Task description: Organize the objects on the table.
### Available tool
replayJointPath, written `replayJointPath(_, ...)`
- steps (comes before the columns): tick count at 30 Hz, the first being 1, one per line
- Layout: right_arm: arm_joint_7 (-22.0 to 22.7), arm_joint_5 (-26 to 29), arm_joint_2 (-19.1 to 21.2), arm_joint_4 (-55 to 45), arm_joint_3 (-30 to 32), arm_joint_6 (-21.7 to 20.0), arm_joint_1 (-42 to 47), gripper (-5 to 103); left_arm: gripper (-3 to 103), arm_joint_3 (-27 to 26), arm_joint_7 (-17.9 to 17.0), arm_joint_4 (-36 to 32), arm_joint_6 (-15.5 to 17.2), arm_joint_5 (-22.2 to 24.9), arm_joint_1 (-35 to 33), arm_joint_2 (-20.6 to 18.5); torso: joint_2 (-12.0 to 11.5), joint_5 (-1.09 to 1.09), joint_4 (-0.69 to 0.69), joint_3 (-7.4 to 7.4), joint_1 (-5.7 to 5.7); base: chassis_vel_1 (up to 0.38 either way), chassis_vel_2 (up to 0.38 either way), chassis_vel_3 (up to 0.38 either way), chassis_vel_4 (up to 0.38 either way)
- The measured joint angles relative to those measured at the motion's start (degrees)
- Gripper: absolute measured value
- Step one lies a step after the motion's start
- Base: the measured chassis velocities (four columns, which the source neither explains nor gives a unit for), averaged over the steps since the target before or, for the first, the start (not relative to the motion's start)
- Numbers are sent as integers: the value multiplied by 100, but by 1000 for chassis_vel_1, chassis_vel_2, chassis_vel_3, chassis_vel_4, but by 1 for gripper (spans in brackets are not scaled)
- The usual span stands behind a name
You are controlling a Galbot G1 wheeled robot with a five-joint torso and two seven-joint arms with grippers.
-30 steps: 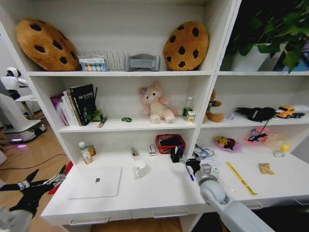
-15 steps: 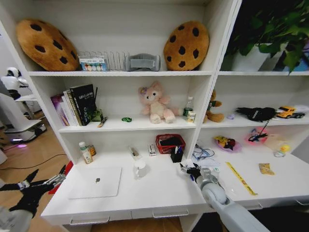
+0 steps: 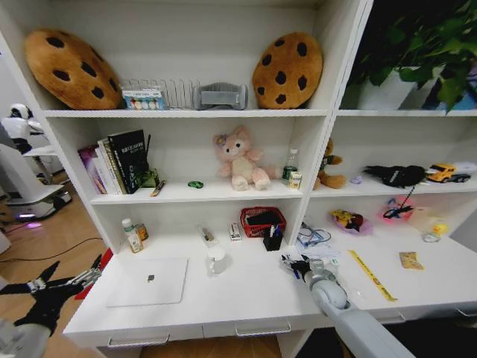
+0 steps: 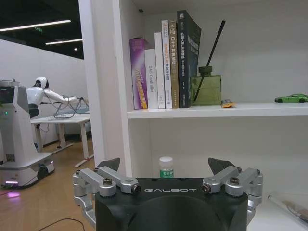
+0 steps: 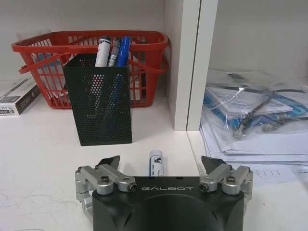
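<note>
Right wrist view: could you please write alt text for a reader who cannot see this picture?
The right gripper, jaws open, sits low over the white table with a marker lying between them. Just beyond stands a black mesh pen cup holding markers, in front of a red basket.

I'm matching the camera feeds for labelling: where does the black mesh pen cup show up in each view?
Head view: the black mesh pen cup stands on the white desk, just in front of the red basket, beyond the right gripper.
Left wrist view: not in it.
Right wrist view: the cup stands centre-left, holding markers, ahead of the open right gripper.
Shared landmark: the red basket directly behind the cup.
</note>
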State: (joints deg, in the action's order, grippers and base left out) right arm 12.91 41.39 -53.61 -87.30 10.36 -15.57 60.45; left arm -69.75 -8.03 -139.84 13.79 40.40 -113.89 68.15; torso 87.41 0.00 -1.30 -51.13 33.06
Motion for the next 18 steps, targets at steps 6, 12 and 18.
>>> replayJointPath(6, 3, 46, -2, 45, -31, -74, -64, 71, 100, 0, 0, 0, 0, 0, 0, 0, 0, 0, 0, 0, 0, 0, 0, 0, 0)
replayJointPath(12, -21, 66, -14, 45, -60, -137, -80, 55, 100, 0, 0, 0, 0, 0, 0, 0, 0, 0, 0, 0, 0, 0, 0, 0, 0)
replayJointPath(18, -55, 274, -9, 16, -68, -263, -104, 28, 100, 0, 0, 0, 0, 0, 0, 0, 0, -1, 0, 0, 0, 0, 0, 0, 0)
